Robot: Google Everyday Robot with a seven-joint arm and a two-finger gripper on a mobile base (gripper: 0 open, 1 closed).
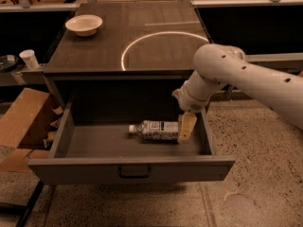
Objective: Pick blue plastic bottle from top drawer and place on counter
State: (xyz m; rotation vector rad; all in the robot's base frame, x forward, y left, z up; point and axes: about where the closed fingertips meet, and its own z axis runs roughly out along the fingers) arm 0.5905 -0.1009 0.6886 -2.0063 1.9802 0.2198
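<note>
Cut off at the right edge of the frame: the white arm (255, 77), sloping down and left from there toward the middle. Filling the upper middle, the counter (94, 51), dark and flat, marked with a thin white circle arc (142, 39). Pulled out below it, from centre to lower frame, the top drawer (71, 171), grey, with a black handle (134, 173) at the middle of the front panel; back wall in deep shadow and hard to read. Partly cropped at the left edge, a cardboard box (21, 122) on the floor beside the drawer.

Inside the drawer, the blue plastic bottle (154, 129), lying on its side on the drawer floor, right of centre, white cap pointing left. Right at the bottle's right end, touching or overlapping it, the gripper (185, 127), tan, pointing down into the drawer. Open, closed or gripping: cannot tell from this angle.

On the counter's upper left, a cream bowl (84, 24). Far left, off the counter, a small white paper cup (30, 58).
</note>
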